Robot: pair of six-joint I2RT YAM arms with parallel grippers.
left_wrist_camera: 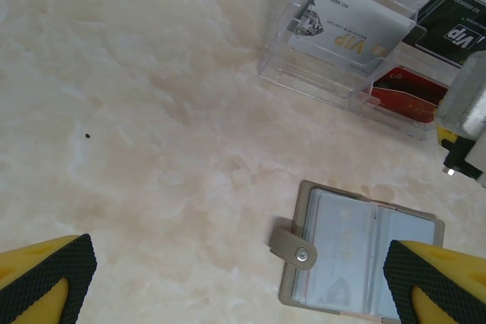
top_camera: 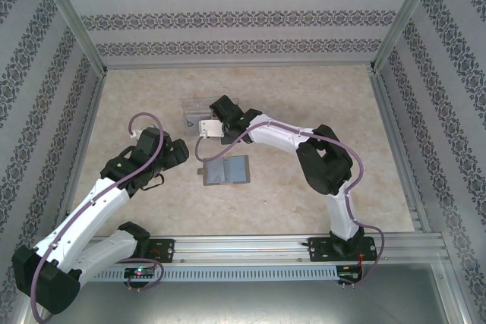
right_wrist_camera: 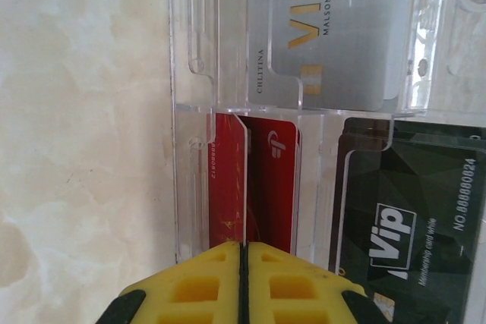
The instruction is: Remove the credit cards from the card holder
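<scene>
Over the left part of the table, the left gripper [left_wrist_camera: 239, 286] hangs with jaws spread full, nothing between them. One finger [left_wrist_camera: 437, 282] overlaps the edge of the card holder [left_wrist_camera: 357, 259] in the wrist view; contact unclear. The holder lies open and flat. At the clear tray [right_wrist_camera: 190, 149] just beyond it, the right gripper [right_wrist_camera: 243, 286] has its fingers pressed flat together, tips at the red card [right_wrist_camera: 273, 180] slot. Can't tell if they pinch the card's edge. The grey card [right_wrist_camera: 334, 36] and black card [right_wrist_camera: 414, 225] sit in neighbouring tray compartments.
</scene>
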